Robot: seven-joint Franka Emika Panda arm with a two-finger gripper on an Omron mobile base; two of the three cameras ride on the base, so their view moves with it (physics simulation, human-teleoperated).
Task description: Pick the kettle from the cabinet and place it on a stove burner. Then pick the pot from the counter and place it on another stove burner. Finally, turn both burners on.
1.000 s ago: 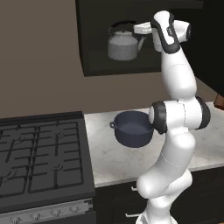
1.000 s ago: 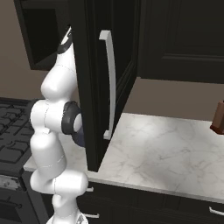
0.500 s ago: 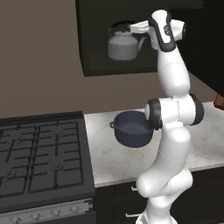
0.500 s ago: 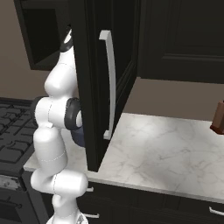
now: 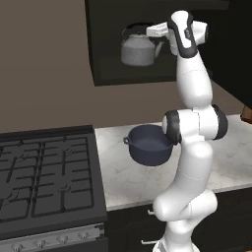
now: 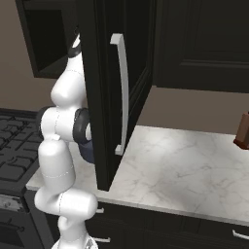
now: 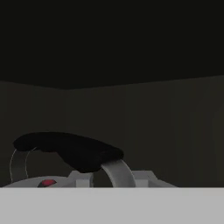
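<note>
1. Right now I see the kettle (image 5: 138, 50) upright on the shelf inside the cabinet (image 5: 106, 54), roughly mid-shelf, spout toward the cabinet's right side, black arched handle on top.
2. From the hand view, the kettle's black handle (image 7: 70, 151) runs across the lower left, with the red lid knob (image 7: 47, 182) just under it. Dark cabinet back wall behind.
3. My gripper (image 5: 156, 30) is up at the cabinet opening, level with the kettle's top and just right of its handle. I can't tell how the jaws stand, or whether they have the handle: the fingertips are not resolvable in either the left base view or the hand view.
4. The pot (image 5: 148, 143) sits on the counter (image 5: 123, 172) near the counter's left edge, close to the range, partly behind my arm's elbow joint. Lidless, nothing visible inside.
5. The stove burners (image 5: 44, 174) are left of the counter, under black grates. Nothing on them.
6. From the right base view, the cabinet door (image 6: 107, 87) hangs open with its long silver handle (image 6: 121, 92) facing me; it hides my hand and the kettle. My arm stands left of that door.
7. A brown object (image 6: 242, 131) sits at the counter's far right edge; too cropped to identify.
</note>
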